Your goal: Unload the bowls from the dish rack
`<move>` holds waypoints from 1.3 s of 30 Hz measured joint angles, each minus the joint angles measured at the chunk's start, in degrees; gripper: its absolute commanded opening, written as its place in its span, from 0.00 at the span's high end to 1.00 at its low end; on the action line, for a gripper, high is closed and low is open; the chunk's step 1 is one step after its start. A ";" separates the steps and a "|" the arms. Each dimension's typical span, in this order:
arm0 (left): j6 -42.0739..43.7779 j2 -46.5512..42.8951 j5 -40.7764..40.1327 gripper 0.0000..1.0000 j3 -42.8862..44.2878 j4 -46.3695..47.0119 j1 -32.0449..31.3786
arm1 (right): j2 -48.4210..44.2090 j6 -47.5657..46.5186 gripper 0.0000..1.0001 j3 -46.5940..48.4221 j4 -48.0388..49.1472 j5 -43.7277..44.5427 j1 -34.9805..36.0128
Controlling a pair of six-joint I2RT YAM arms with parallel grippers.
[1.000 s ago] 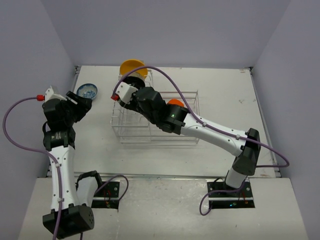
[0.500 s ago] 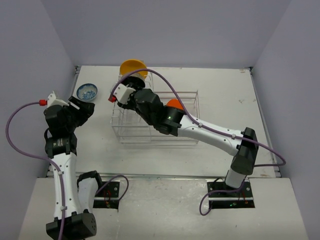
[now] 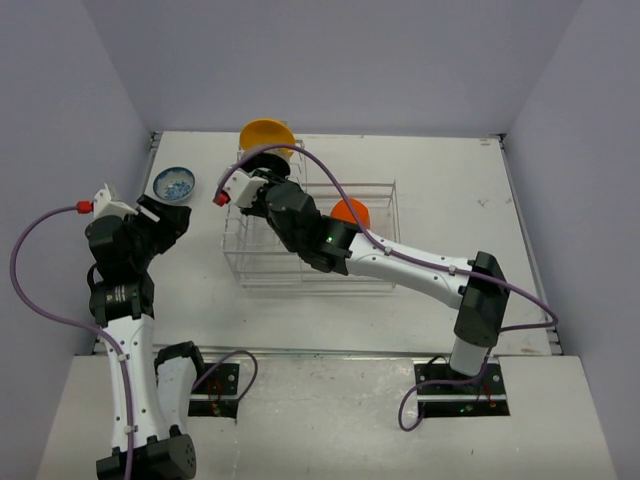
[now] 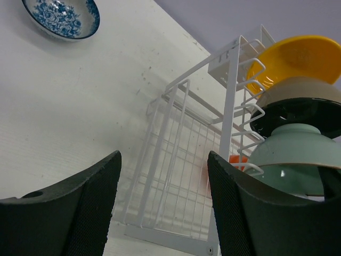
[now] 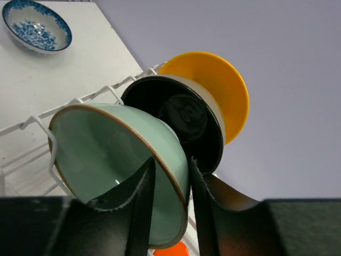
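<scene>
- Left gripper (image 4: 163,170): jaws wide apart, nothing between them, hanging over the table (image 3: 450,190) just left of the dish rack (image 3: 320,268).
- Blue-and-white bowl (image 3: 174,184): upright on the table at far left (already outside the rack), near the left gripper but apart from it.
- Tall slotted end of the rack: three bowls on edge in a row. The yellow bowl (image 5: 218,85) is farthest back, the black bowl (image 5: 186,117) in the middle, and the mint bowl (image 5: 106,154) nearest.
- Right gripper (image 5: 171,162): one finger inside the mint bowl and one outside, jaws drawn in on its rim. They are still closing and do not pinch it yet.
- Orange bowl (image 3: 352,212): in the low basket section, right of the tall slots and partly behind the right arm.
</scene>
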 measured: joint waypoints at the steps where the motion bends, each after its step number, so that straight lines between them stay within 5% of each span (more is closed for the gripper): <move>1: 0.00 -0.07 0.07 0.33 -0.04 0.02 0.00 | 0.02 -0.07 0.71 -0.04 0.48 0.33 -0.04; 21: 0.22 0.63 1.92 0.33 -3.54 0.83 0.00 | 0.37 -4.50 0.98 -3.32 7.43 6.71 0.50; 39: 1.09 0.70 3.87 0.33 -5.68 1.86 0.00 | 0.39 -10.84 1.00 -11.63 25.24 10.16 1.81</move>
